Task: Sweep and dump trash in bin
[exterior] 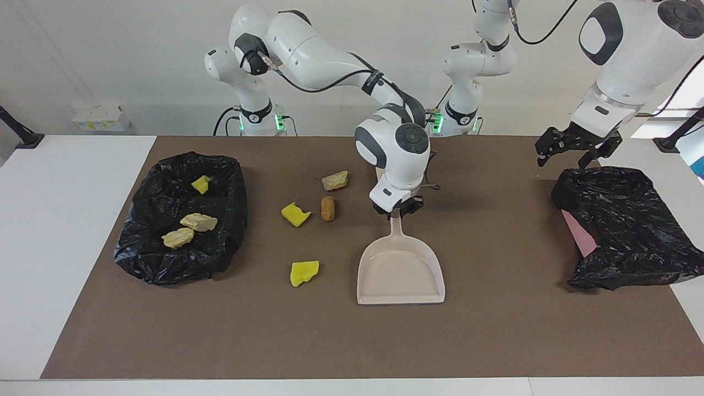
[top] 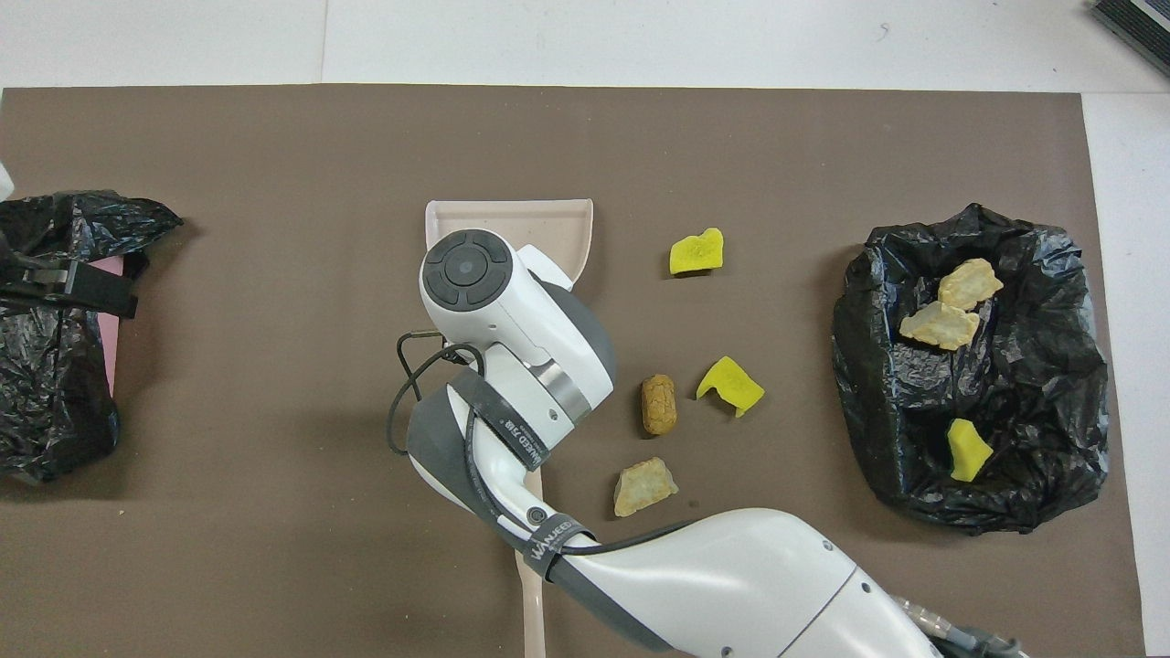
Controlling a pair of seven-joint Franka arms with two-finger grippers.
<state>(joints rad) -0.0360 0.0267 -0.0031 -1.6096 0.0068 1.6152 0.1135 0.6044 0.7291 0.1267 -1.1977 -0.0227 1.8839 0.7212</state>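
Gripping the dustpan handle, the right pincer stands low.

Facing cam: high, across the table, looks toward robots. Overhead cam: steep down from robots' end. Both share brown mat, half-turn apart.

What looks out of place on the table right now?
Four trash scraps lie loose on the mat beside the empty dustpan, not in the black-lined bin, which holds three. The other black bag sits crumpled at the left arm's end.
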